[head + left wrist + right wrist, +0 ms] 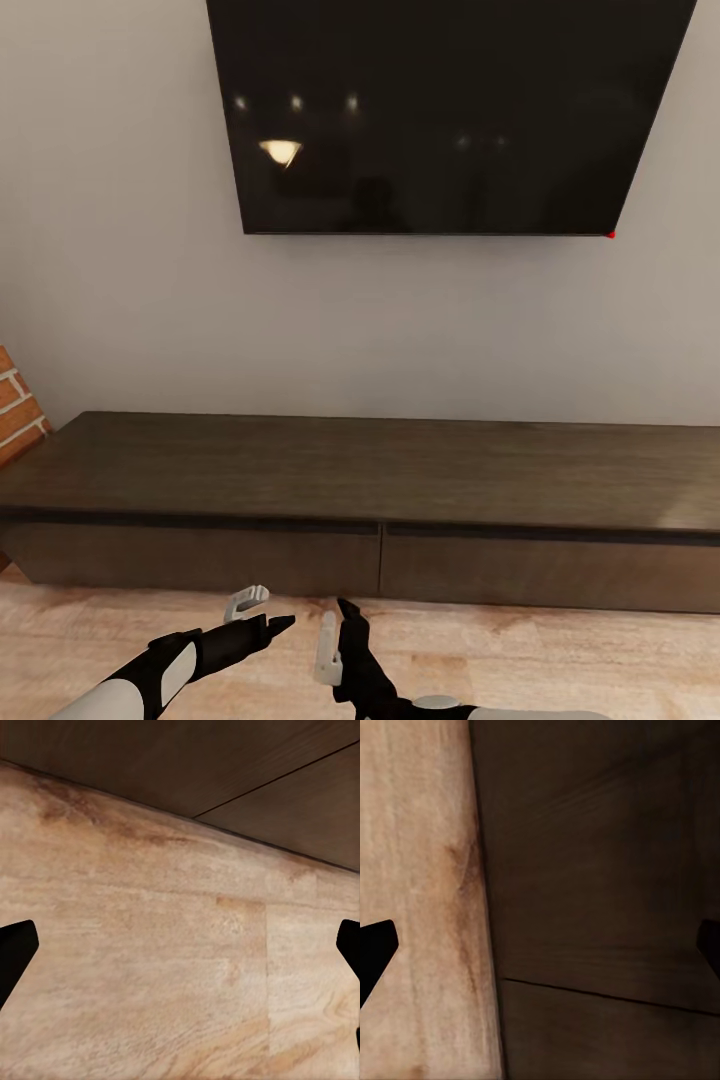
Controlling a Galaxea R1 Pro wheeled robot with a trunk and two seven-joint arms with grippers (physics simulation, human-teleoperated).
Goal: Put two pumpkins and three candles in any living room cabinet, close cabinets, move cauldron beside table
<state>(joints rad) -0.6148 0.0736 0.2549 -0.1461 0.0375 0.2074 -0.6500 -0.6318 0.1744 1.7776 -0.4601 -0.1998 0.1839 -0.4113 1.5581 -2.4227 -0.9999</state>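
Observation:
The long low dark-brown cabinet [360, 470] runs along the wall in the head view, both of its wide drawer fronts [210, 560] closed. My left gripper [262, 608] hovers open just in front of it, over the floor, with nothing between its fingers. Beside it, my right gripper [335, 630] is open too and holds nothing. The left wrist view looks past black fingertips [15, 952] at floorboards and the cabinet's base [225, 765]. In the right wrist view the cabinet front [600, 892] meets the floor. Pumpkins, candles, cauldron and table are out of view.
A large black television [440, 110] hangs on the pale wall above the cabinet. A brick corner [15, 405] juts in at the left edge. Light wooden floor [560, 660] spreads in front of the cabinet.

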